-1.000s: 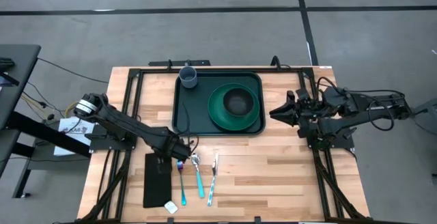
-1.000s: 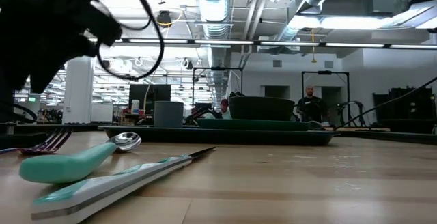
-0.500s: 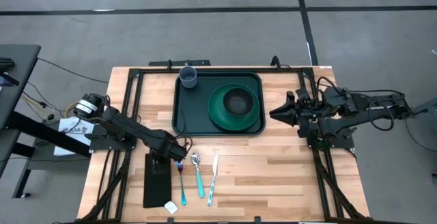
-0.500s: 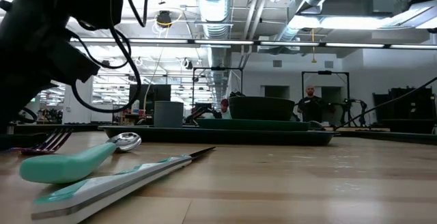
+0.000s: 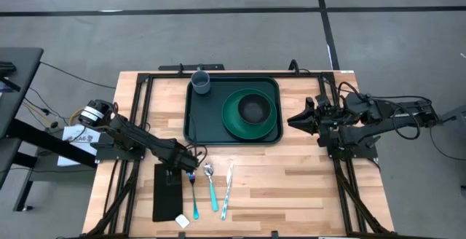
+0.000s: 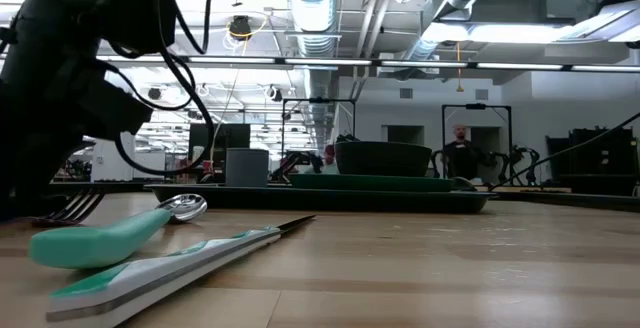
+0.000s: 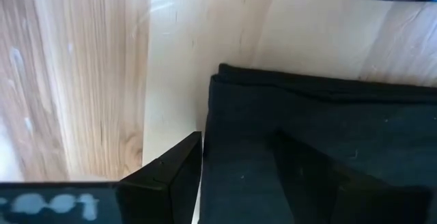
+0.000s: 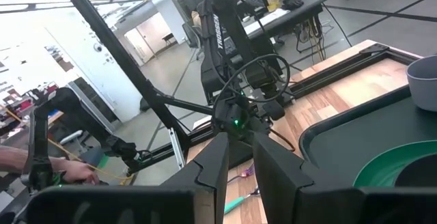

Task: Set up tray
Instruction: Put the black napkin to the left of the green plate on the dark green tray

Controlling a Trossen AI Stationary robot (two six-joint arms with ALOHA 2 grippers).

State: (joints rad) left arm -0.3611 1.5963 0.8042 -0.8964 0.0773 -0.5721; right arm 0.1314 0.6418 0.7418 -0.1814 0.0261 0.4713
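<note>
Cutlery (image 5: 211,188) is laid out nearest, beside a black napkin (image 5: 167,193) over which the left hand (image 5: 187,162) is part-open. Farther back, the tray (image 5: 195,115) is set mid-surface; the right hand (image 5: 295,119), part-closed and empty, is held beside it.

Left gripper (image 5: 183,167) low, fingers part-open, right gripper (image 5: 295,119) raised, waiting

Even, bright overhead light fills the high view, leaving only soft, short shadows on the wooden table (image 5: 291,188). In the low view ceiling strip lights (image 6: 560,30) glare and the near arm (backlit) reads as a silhouette. The nearest cutlery (image 6: 100,243) is blurred. The left wrist view is soft, with washed-out pale wood beside a black napkin (image 7: 307,115)
</note>
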